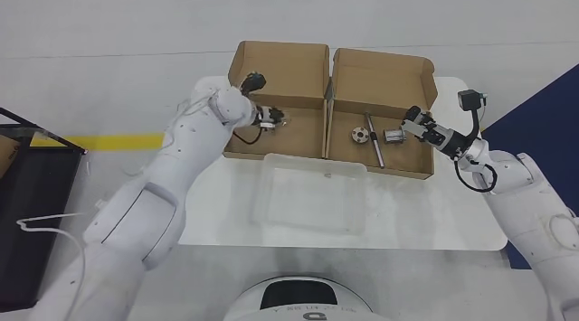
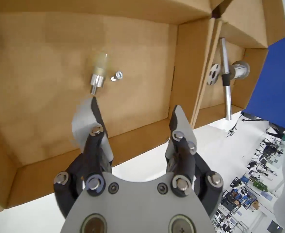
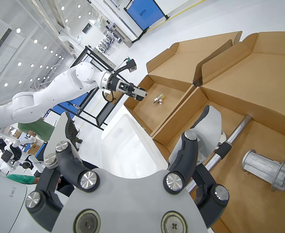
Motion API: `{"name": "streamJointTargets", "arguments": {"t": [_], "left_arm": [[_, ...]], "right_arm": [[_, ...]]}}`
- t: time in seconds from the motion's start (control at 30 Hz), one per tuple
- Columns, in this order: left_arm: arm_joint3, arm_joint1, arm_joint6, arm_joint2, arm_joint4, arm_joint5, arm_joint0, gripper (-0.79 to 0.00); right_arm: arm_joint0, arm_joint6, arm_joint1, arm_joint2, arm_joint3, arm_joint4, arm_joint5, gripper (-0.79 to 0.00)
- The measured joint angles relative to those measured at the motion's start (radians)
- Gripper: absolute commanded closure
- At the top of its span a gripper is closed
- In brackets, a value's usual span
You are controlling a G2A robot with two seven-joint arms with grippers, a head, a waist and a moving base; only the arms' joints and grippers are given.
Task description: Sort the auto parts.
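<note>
Locate the shallow transparent plastic tray [image 1: 312,196] [image 3: 130,141] on the white bench [image 1: 452,221]; all positions below refer to it. Two open brown cardboard boxes stand just beyond the tray, side by side and touching, lids folded back away from it. The left cardboard box [image 1: 303,138] [image 2: 47,73] [image 3: 144,107], beyond the tray's left half, holds a small silver threaded fitting with a translucent cap [image 2: 98,73] [image 3: 159,97] and, just beside it, a short silver bolt [image 2: 117,75]. The right cardboard box [image 1: 407,160] [image 2: 237,90] [image 3: 254,134], beyond the tray's right half, holds three parts: a flat round metal disc with holes [image 1: 361,134] [image 2: 213,74], a long chrome rod with a black collar [image 1: 374,140] [image 2: 226,81] [image 3: 234,132], and a ribbed grey cast cylinder with a flange [image 1: 393,135] [image 2: 240,70] [image 3: 266,170] lying on its side. The disc lies on the rod's left, the cylinder on its right. Note that the left pincer [image 1: 279,121] [image 2: 135,105] [image 3: 142,94] hangs over the left box with its jaws wide and nothing between them; one fingertip [image 2: 95,105] points near the fitting's threaded end, though you cannot tell whether it touches. The right pincer [image 1: 412,121] [image 3: 138,113] sits over the right box, just right of the cylinder, jaws likewise wide and holding nothing.
</note>
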Motion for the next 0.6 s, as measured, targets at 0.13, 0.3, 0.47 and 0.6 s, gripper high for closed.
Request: {"name": "streamJointTargets", "arguments": {"t": [0.13, 0.3, 0.47, 0.6], "left_arm": [[-0.028, 0.028, 0.0, -0.063, -0.062, -0.128, 0.005, -0.785], [-0.206, 0.088, -0.056, -0.151, -0.088, -0.263, 0.09, -0.785], [-0.634, 0.158, -0.132, -0.243, -0.002, -0.218, 0.31, -0.785], [-0.881, 0.168, -0.136, -0.256, 0.027, -0.194, 0.399, -0.785]], "right_arm": [[0.0, 0.0, 0.0, 0.0, 0.0, 0.0, 0.0, -0.785], [0.0, 0.0, 0.0, 0.0, 0.0, 0.0, 0.0, -0.785], [0.0, 0.0, 0.0, 0.0, 0.0, 0.0, 0.0, -0.785], [0.0, 0.0, 0.0, 0.0, 0.0, 0.0, 0.0, -0.785]]}}
